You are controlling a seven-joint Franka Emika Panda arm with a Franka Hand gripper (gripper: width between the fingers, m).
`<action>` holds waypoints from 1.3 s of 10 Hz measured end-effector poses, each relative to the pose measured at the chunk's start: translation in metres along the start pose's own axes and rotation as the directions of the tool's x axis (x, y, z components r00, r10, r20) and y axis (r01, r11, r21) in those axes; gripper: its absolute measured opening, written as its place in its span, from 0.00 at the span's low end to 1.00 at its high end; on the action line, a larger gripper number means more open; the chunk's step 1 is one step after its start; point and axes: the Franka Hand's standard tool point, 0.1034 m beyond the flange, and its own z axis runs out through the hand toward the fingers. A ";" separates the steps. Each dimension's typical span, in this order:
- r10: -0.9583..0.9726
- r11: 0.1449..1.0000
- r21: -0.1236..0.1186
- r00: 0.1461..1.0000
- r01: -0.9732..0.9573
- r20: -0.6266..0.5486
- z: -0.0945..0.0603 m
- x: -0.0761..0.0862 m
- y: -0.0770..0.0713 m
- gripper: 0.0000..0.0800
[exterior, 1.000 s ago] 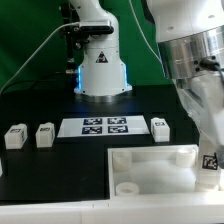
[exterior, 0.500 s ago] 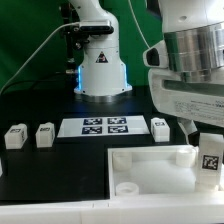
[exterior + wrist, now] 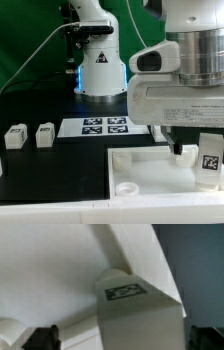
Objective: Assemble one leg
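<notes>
Black tabletop (image 3: 50, 185): several legs (image 3: 13, 135) (image 3: 44, 134) (image 3: 209, 160), one tray (image 3: 140, 156)

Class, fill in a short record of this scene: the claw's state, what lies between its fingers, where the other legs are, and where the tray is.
claw: looks open, fingers wide apart
between fingers: leg, tag towards the wrist camera, gap on one side
other legs: on the exterior view's left and right of the marker board
tray: nearer the exterior camera than the marker board
</notes>
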 end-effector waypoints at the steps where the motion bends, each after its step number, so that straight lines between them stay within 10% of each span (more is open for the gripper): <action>1: 0.039 0.999 0.000 0.999 -0.039 0.000 0.000 0.000 0.000 0.78; 2: 0.033 0.999 0.000 0.999 -0.033 0.000 0.000 0.000 0.000 0.78; 5: 0.248 0.969 0.002 0.969 -0.248 0.002 0.000 0.000 0.000 0.37; 8: 0.512 0.859 0.008 0.859 -0.512 0.007 0.001 0.000 0.001 0.37; 12: 0.884 0.459 0.088 0.464 -0.884 0.054 0.003 -0.002 0.009 0.37; 13: 0.966 0.231 0.111 0.242 -0.967 0.096 0.003 -0.006 0.008 0.37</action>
